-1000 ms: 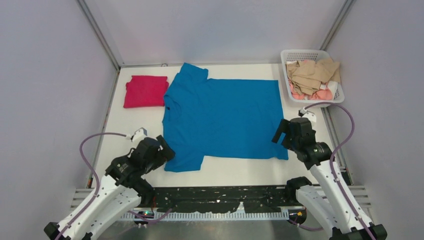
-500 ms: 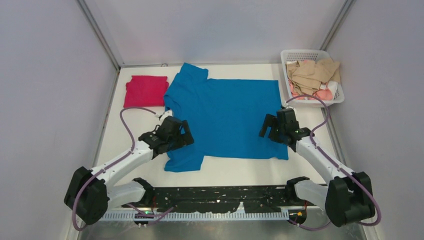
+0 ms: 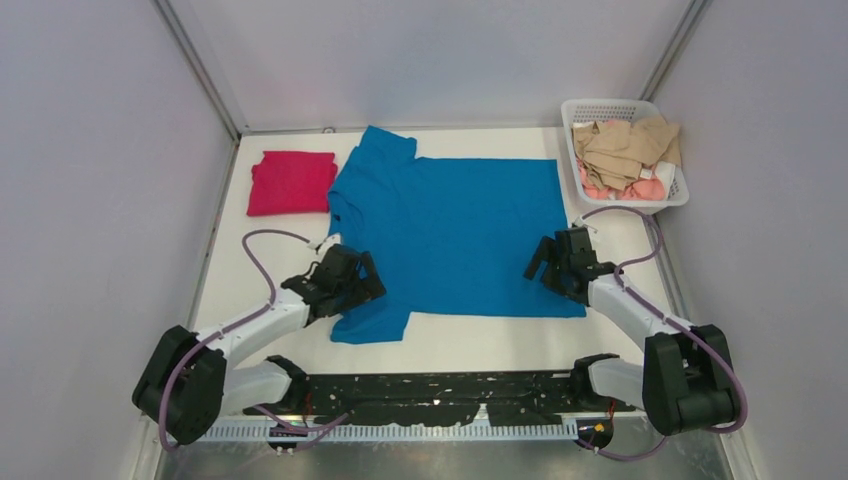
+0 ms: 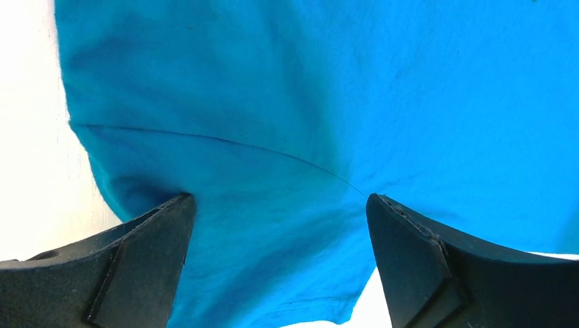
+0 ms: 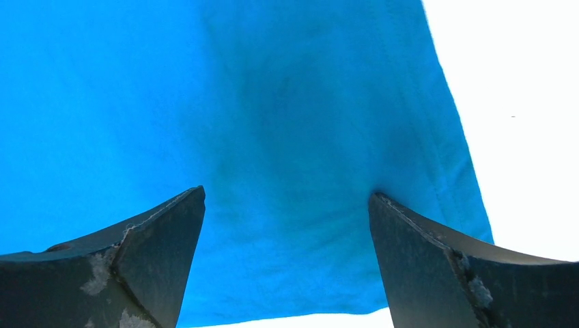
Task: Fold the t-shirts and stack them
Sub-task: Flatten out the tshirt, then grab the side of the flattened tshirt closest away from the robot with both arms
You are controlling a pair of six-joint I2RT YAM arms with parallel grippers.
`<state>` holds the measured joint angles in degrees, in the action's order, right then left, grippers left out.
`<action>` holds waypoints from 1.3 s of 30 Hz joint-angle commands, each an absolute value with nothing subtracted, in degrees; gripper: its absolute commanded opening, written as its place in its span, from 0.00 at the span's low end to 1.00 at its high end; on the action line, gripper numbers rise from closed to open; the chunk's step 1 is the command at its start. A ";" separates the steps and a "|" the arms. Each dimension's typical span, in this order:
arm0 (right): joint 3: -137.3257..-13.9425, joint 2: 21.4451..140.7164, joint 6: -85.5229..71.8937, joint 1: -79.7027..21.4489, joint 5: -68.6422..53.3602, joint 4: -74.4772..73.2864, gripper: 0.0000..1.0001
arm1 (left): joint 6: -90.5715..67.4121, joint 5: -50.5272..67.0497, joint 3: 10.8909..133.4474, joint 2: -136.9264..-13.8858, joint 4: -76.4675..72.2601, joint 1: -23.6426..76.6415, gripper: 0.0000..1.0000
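Note:
The blue t-shirt [image 3: 445, 235] lies spread flat across the middle of the white table [image 3: 620, 335], collar to the left. The magenta-red t-shirt [image 3: 291, 182] lies folded at the back left. My left gripper [image 3: 358, 280] is open, its fingertips pressed on the shirt's near sleeve; the sleeve seam [image 4: 225, 143] runs between the jaws in the left wrist view. My right gripper [image 3: 549, 265] is open and pressed on the shirt's near right hem corner, and the blue cloth [image 5: 287, 171] fills the gap between its fingers [image 5: 423, 253].
A white plastic basket [image 3: 668, 192] with beige and pink clothes stands at the back right. Grey walls and metal frame posts enclose the table on three sides. A black rail [image 3: 440, 400] runs along the near edge by the arm bases.
Both arms reached forward from the near edge onto the blue shirt, then lowered. The left gripper came down on the near sleeve, the right on the near hem corner. The blue shirt's near right hem corner has shifted slightly to the right; the red shirt has not moved.

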<state>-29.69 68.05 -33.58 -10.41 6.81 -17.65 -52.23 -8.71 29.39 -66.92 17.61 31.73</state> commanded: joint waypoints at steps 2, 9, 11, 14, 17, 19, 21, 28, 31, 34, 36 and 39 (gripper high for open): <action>-28.11 64.90 -33.00 -8.54 11.81 -20.81 0.95 | -53.97 -10.23 25.78 -65.91 23.01 31.46 1.00; -30.44 53.24 -30.55 -8.59 8.08 -23.63 0.95 | -51.15 -7.15 27.37 -56.25 24.61 31.53 1.00; -30.90 49.29 -30.74 -8.54 9.38 -25.71 0.95 | -50.64 -7.90 28.23 -52.65 27.77 31.51 1.00; -30.69 44.19 -34.38 -8.52 15.45 -30.22 0.95 | -52.09 -10.33 28.31 -46.52 35.31 31.54 1.00; -29.85 38.74 -38.79 -8.53 20.15 -35.51 0.95 | -55.71 -11.92 26.62 -40.82 43.93 31.62 1.00; -28.96 36.25 -40.89 -8.45 21.59 -37.00 0.95 | -57.75 -11.30 24.63 -37.01 48.45 31.64 1.00; -27.92 34.68 -42.34 -8.44 22.10 -37.55 0.95 | -59.28 -10.34 22.25 -33.27 50.36 31.64 0.99; -26.98 34.75 -42.03 -8.48 21.84 -37.10 0.95 | -61.00 -2.99 13.65 -24.62 43.99 31.64 0.70; -27.07 36.38 -41.30 -8.43 21.58 -36.65 0.95 | -61.63 -4.07 11.45 -24.19 41.20 31.64 0.56; -27.22 37.82 -41.11 -8.42 21.57 -36.57 0.95 | -61.88 -5.36 11.84 -25.99 40.58 31.64 0.44; -27.50 38.24 -40.80 -8.45 21.35 -36.56 0.95 | -61.36 -4.95 12.28 -27.26 41.05 31.63 0.42; -27.83 38.52 -40.28 -8.44 21.51 -36.49 0.95 | -60.71 -4.60 12.43 -27.95 41.21 31.64 0.37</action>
